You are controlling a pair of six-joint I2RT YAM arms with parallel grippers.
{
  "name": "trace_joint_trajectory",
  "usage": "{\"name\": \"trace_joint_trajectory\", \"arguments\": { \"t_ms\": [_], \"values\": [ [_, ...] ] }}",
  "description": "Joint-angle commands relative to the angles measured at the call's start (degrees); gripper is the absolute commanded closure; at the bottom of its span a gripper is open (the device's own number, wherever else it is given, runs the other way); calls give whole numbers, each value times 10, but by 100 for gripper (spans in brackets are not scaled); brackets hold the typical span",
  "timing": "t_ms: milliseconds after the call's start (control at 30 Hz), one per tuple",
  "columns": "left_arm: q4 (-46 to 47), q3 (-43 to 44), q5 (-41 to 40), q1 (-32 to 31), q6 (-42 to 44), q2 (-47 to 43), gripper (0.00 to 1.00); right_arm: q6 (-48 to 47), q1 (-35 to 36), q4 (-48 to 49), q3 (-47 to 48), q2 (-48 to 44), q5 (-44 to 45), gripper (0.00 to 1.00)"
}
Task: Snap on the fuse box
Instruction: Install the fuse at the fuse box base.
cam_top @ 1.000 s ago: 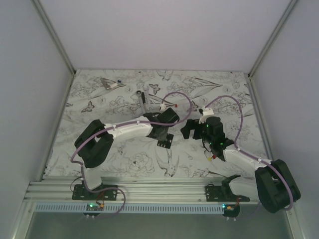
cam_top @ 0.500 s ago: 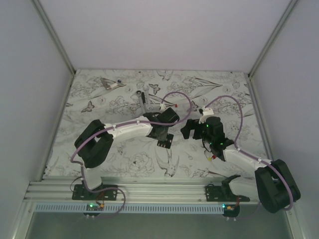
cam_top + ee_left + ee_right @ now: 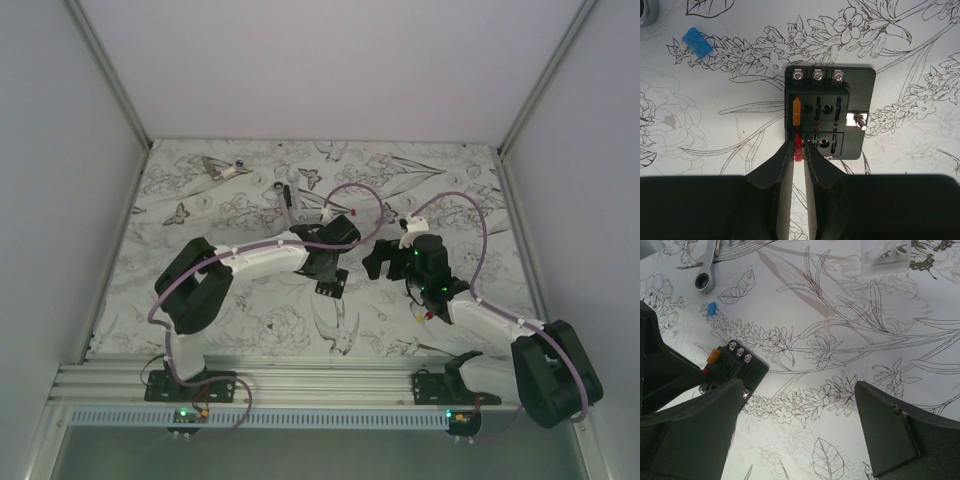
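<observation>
The black fuse box lies flat on the flower-printed mat, with three screws along its far edge and an orange fuse in its upper left slot. My left gripper is shut on a small red fuse, held at the box's lower left slot. From above, the box shows just below the left gripper. My right gripper stands wide open just right of the box, nothing between its fingers.
A loose blue fuse lies on the mat far left of the box. A wrench and a clear plastic piece lie farther back. A small metal part sits at the back left.
The left arm's elbow and forearm have shifted slightly. The fuse box and the right arm stay where they were.
</observation>
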Motion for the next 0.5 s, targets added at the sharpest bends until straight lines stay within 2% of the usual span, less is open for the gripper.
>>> {"name": "trace_joint_trajectory", "arguments": {
  "t_ms": [0, 233, 467],
  "values": [
    [-20, 8, 5, 6, -8, 12, 84, 9, -6, 17, -2, -2, -1, 0],
    [-20, 0, 13, 13, -17, 10, 99, 8, -6, 18, -2, -1, -1, 0],
    [-20, -25, 12, 19, -44, 11, 100, 9, -6, 17, -2, -1, -1, 0]
  ]
}}
